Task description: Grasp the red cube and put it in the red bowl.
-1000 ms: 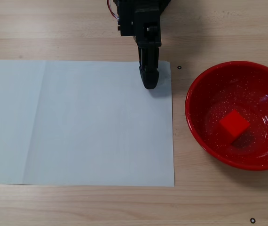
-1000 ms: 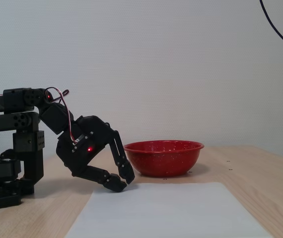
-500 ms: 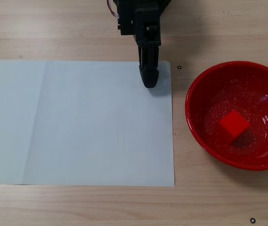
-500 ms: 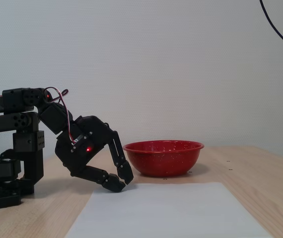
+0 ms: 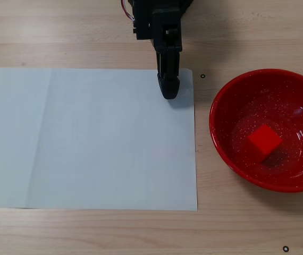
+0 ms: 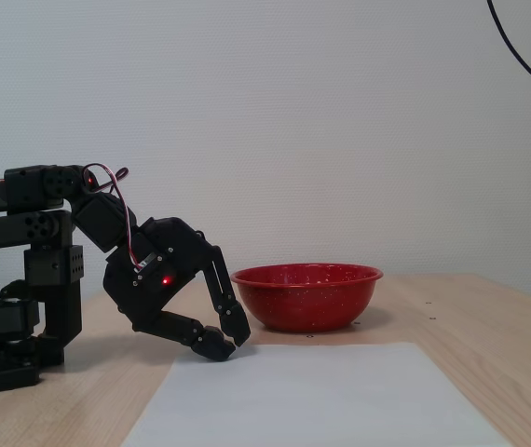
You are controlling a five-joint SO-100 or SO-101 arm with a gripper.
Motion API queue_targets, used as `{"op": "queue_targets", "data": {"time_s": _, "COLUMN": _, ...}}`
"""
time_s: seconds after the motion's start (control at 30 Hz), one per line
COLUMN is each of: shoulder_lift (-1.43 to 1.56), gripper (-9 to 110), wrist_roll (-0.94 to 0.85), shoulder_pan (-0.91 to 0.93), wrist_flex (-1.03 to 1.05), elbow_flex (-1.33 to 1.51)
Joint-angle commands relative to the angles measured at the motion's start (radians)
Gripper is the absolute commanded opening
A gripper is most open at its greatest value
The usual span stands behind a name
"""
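The red cube [image 5: 264,141] lies inside the red bowl [image 5: 223,101] at the right of the top-down fixed view. From the side, the red bowl [image 6: 306,296] hides the cube behind its wall. My black gripper [image 5: 168,93] hangs folded down at the paper's top right corner, well left of the bowl. Its fingertips meet and hold nothing. In the side fixed view the gripper [image 6: 226,343] rests low, just above the table, left of the bowl.
A white paper sheet [image 5: 87,138] covers the middle and left of the wooden table [image 5: 87,32]. The arm's base [image 6: 14,279] stands at the left of the side view. Small black marks [image 5: 285,248] dot the wood.
The gripper has drawn back very slightly toward the arm's base and settled a little lower. Cube and bowl have not moved.
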Motion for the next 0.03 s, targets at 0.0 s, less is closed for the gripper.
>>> {"op": "queue_targets", "data": {"time_s": 0.0, "shoulder_lift": 0.009, "gripper": 0, "wrist_roll": -0.006, "shoulder_pan": 0.014, "wrist_flex": 0.009, "elbow_flex": 0.005}}
